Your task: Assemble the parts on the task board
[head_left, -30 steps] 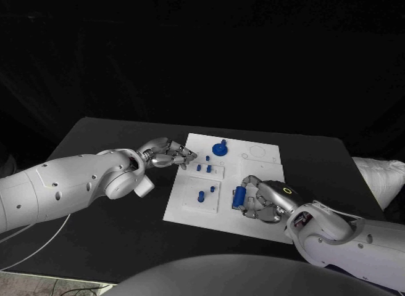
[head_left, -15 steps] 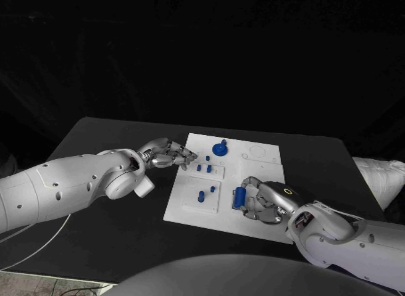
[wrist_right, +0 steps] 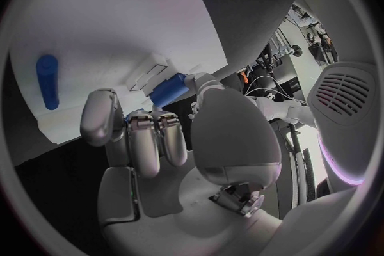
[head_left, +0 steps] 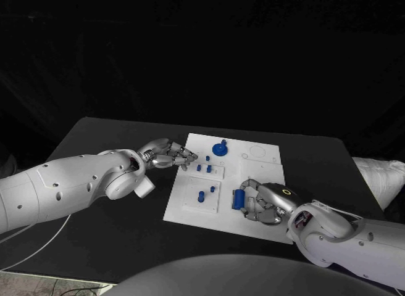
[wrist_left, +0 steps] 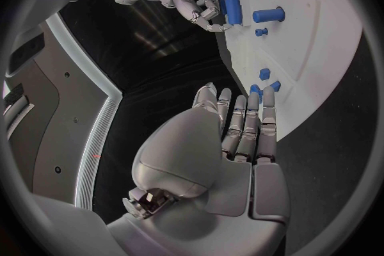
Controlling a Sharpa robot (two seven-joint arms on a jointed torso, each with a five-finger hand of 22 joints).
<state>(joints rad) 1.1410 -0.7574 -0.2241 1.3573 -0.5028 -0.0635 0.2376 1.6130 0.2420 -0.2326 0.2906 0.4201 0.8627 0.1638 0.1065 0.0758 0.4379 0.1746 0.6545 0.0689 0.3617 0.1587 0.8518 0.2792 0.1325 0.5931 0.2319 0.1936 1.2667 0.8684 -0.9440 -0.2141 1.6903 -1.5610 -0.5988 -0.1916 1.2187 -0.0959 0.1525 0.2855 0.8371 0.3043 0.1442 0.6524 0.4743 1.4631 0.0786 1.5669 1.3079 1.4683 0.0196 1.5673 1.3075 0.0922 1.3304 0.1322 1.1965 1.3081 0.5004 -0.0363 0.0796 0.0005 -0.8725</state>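
Your right hand (head_left: 263,202) has its fingers curled around a blue cylindrical part (head_left: 239,197), holding it well above the right part of the task board (head_left: 256,169); the grip keeps the part's axis steady so you can line it up with a seat. In the right wrist view the same part (wrist_right: 168,89) sits between thumb and fingertips (wrist_right: 144,125), with a blue peg (wrist_right: 47,80) lying flat on the board beyond them. Your left hand (head_left: 165,155) is at the board's left edge, fingers extended and close together, clear of the small blue studs (head_left: 204,167) just beyond the fingertips; whether it is bracing the board cannot be told. The blue knob (head_left: 220,148) stands farther off.
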